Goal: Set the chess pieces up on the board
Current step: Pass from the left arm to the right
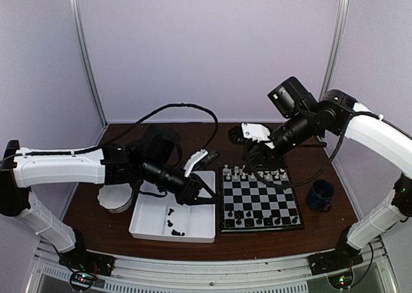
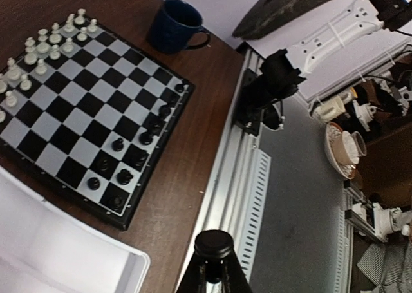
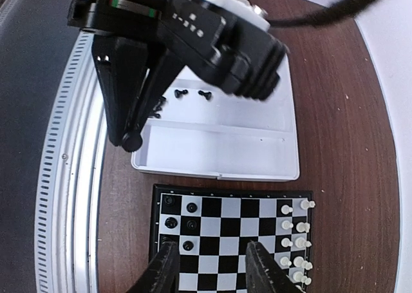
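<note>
The board (image 1: 261, 203) lies right of centre on the table. White chess pieces (image 1: 257, 174) fill its far rows and several black chess pieces (image 1: 257, 219) stand on its near rows. More black pieces (image 1: 174, 225) lie in the white tray (image 1: 151, 222). My left gripper (image 1: 207, 196) hangs between tray and board, shut on a black chess piece (image 2: 214, 245). My right gripper (image 3: 212, 270) stands open over the board (image 3: 238, 209) with nothing between its fingers (image 3: 164, 267). In that view the white pieces (image 3: 296, 241) are to the right and black ones (image 3: 180, 222) to the left.
A dark blue mug (image 1: 320, 195) stands right of the board. A white scalloped bowl (image 1: 116, 199) sits left of the tray under the left arm. The table's near edge meets an aluminium rail (image 2: 241, 170).
</note>
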Motion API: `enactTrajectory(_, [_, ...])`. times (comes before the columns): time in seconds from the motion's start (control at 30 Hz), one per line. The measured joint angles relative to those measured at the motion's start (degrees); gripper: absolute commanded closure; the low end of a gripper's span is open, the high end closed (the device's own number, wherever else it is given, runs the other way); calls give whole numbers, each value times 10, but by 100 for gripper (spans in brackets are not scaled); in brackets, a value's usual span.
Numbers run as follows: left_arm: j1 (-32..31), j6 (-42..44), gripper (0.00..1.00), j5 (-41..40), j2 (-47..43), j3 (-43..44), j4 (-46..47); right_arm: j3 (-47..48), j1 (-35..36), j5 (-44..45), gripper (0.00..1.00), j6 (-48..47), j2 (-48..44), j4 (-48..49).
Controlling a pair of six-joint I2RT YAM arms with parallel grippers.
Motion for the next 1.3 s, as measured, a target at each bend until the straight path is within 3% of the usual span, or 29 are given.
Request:
enactTrajectory(0.2, [0,-23,98,95,27,26,19,29,26,-48,61,-47,22,-52])
enactTrajectory(0.43, [0,-57,97,163,49,45,50,50,89,-30,61,-89,29,-91])
enactTrajectory(0.93, [2,-83,97,208,73,54,63,50,157,63,64,-99,47,-93])
enactTrajectory(1.13, [2,-87,97,213,73,54,65,50,181,85,69,-108,52,-93])
enactTrajectory(1.3, [2,-88,97,218,76,54,65,50,187,96,80,-110,55,-92])
